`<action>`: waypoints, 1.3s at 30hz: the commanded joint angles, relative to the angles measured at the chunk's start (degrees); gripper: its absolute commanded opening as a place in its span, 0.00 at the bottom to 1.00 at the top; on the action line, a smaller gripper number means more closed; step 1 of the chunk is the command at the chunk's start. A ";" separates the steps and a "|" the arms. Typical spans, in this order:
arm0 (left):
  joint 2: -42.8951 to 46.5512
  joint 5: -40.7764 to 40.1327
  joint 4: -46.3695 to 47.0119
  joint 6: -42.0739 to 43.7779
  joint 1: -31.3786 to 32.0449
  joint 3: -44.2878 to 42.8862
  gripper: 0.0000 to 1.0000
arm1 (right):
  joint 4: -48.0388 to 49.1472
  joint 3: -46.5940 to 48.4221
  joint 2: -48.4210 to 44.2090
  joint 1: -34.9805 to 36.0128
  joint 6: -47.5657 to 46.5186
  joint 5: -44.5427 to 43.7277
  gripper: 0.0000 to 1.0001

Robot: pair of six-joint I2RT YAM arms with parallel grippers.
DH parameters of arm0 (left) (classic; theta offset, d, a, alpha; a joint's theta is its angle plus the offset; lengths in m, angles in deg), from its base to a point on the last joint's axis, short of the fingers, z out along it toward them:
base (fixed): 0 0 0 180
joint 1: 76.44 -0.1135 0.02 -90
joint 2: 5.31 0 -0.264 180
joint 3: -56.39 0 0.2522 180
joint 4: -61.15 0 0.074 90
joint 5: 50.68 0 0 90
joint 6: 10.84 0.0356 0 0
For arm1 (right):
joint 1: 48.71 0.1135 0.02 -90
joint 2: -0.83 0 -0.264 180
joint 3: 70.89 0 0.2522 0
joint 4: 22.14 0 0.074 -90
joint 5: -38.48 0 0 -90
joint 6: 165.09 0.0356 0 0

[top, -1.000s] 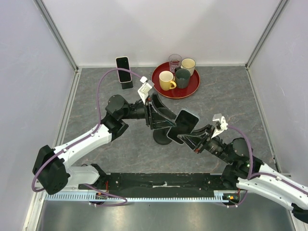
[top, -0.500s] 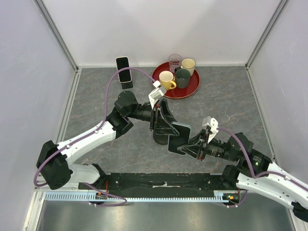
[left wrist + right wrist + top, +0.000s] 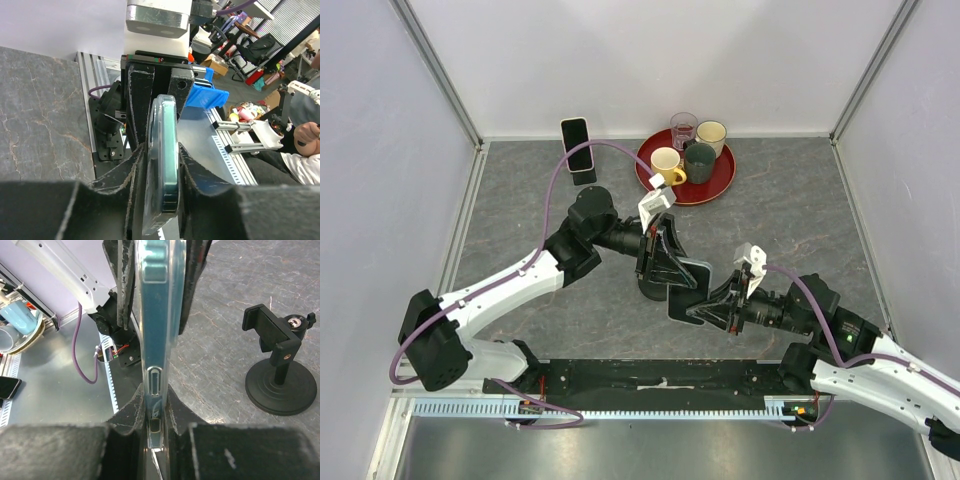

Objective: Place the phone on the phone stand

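The phone is dark with a clear case and is held edge-up high above the table's middle. My left gripper is shut on its far end and my right gripper on its near end. In the left wrist view the phone stands edge-on between the jaws of the left gripper. In the right wrist view the right gripper clamps the phone. The black phone stand, with a round base and an empty clamp, stands on the table below it. In the top view the stand is mostly hidden under the left gripper.
A red tray at the back holds a yellow mug, a dark green mug, a cream mug and a glass. A pink phone rests on another stand at the back left. White walls enclose the table.
My right gripper brought the phone nearer to me and lower toward the stand. My left gripper moved toward me and closed on the phone's other end.
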 commanded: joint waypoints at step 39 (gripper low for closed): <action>14.10 -38.94 -15.17 16.67 0.51 0.41 0.02 | -5.63 1.38 2.64 0.21 4.41 -30.67 0.98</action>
